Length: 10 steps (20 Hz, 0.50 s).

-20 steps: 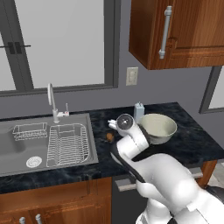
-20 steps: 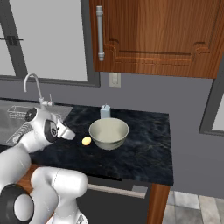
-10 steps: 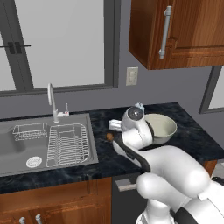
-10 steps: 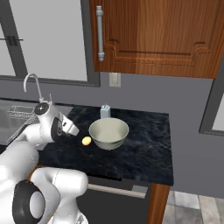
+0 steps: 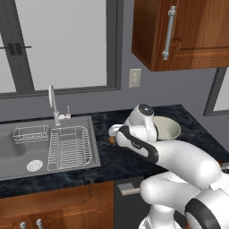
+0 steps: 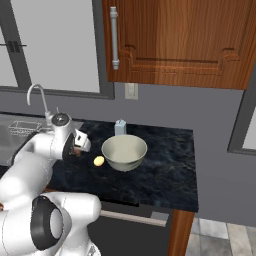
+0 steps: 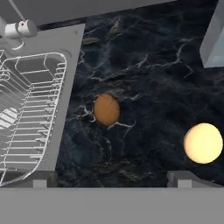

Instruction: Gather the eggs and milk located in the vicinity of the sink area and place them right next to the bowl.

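Arm bent low and forward — end effector (image 7: 111, 177) pointing down, fingertips spread wide, nothing between them.

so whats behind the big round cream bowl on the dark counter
The light-blue and white gabled milk carton stands behind the large round pale cream bowl, by the grey wall. The bowl's rim hides the carton's base.

A white arm (image 5: 147, 138) bends over the counter (image 5: 112, 161) between sink (image 5: 44, 143) and bowl (image 5: 167, 129).

No readable text anywhere, milk carton (image 6: 120, 128) too small and plain to show any label, no brand or number on the cabinet (image 6: 185, 40), wall outlet (image 6: 131, 91) unmarked
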Motion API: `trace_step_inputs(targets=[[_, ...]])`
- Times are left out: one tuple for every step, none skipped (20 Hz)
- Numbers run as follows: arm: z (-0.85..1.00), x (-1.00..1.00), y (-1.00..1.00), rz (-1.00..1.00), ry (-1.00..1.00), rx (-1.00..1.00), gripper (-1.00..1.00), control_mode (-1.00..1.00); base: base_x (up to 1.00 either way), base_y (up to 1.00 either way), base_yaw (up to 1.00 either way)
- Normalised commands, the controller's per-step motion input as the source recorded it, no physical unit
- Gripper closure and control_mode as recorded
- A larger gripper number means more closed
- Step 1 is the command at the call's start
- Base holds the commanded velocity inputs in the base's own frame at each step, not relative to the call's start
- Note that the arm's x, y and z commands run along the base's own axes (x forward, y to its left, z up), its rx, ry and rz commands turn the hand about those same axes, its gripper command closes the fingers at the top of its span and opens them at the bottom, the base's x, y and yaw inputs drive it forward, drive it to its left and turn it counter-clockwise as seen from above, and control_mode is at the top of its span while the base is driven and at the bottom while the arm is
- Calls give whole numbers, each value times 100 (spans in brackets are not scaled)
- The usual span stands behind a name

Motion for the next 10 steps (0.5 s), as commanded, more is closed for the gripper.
trace_step_inputs(targets=[[0, 13, 39, 18, 13, 0, -100, -100, 0, 0, 0], [0, 14, 37, 15, 13, 0, -100, -100, 0, 0, 0], [0, 14, 38, 13, 13, 0, -100, -100, 0, 0, 0], [0, 12, 36, 10, 11, 0, -100, -100, 0, 0, 0], [0, 8, 29, 6, 9, 0, -100, -100, 0, 0, 0], [0, 4, 22, 2, 5, 0, -100, -100, 0, 0, 0], [-1, 8, 7, 0, 3, 0, -100, -100, 0, 0, 0], [-1, 13, 0, 0, 1, 0, -100, -100, 0, 0, 0], [-1, 16, 0, 0, 0, 0, -100, -100, 0, 0, 0], [-4, 19, 0, 0, 0, 0, -100, -100, 0, 0, 0]])
